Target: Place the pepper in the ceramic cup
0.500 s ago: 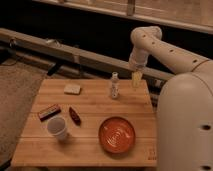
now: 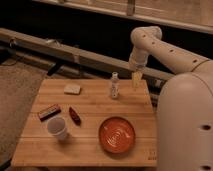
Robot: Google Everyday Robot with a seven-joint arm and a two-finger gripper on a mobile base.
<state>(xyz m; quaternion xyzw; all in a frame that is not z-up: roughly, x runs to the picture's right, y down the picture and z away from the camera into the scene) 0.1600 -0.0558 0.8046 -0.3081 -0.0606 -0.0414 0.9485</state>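
The small dark red pepper (image 2: 74, 115) lies on the wooden table (image 2: 100, 104), left of centre. Just in front of it, to its left, stands the white ceramic cup (image 2: 58, 128), upright and empty as far as I can see. My gripper (image 2: 136, 77) hangs over the table's far right corner, pointing down, far from both the pepper and the cup. It looks open and I see nothing in it. The white arm reaches down to it from the upper right.
A clear small bottle (image 2: 115, 86) stands just left of the gripper. A round orange dish (image 2: 116, 134) sits at the front right. A flat dark bar (image 2: 49, 112) lies left of the pepper, a pale block (image 2: 72, 89) at the back left. The robot's white body (image 2: 185, 125) fills the right side.
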